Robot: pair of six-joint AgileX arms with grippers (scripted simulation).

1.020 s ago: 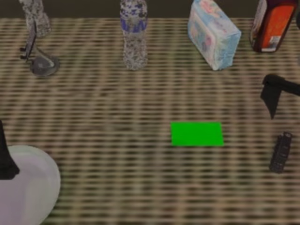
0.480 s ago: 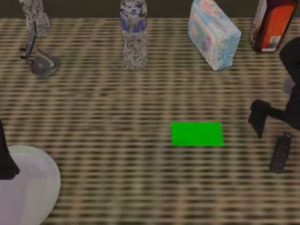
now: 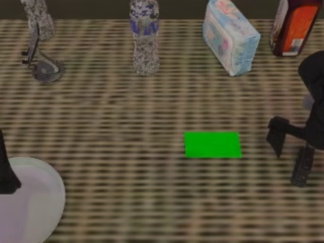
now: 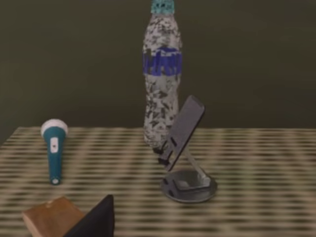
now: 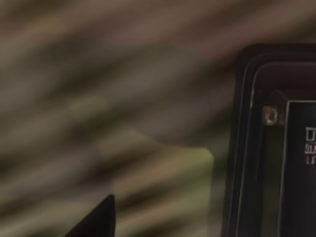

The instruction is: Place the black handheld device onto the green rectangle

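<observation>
The black handheld device [image 3: 302, 167], slim and ridged, lies flat near the table's right edge, its long side running front to back. In the right wrist view the black handheld device [image 5: 276, 148] fills the frame's edge, very close. My right gripper [image 3: 293, 143] hovers open just over the device's far end, one finger [image 3: 277, 137] hanging to the device's left; nothing is held. The green rectangle [image 3: 212, 145] lies bare, right of the table's centre and left of the device. My left gripper [image 3: 6, 177] stays parked, open, at the left edge.
Along the back stand a grey phone stand [image 3: 45, 68], a speckled bottle [image 3: 144, 38], a tissue pack [image 3: 230, 35] and an orange-labelled bottle [image 3: 293, 28]. A white plate [image 3: 30, 197] sits front left. A blue microphone [image 4: 54, 148] and a brown block [image 4: 49, 217] lie farther left.
My right gripper has come forward and down from behind the device to just over its far end. The device, green rectangle and left arm have not moved.
</observation>
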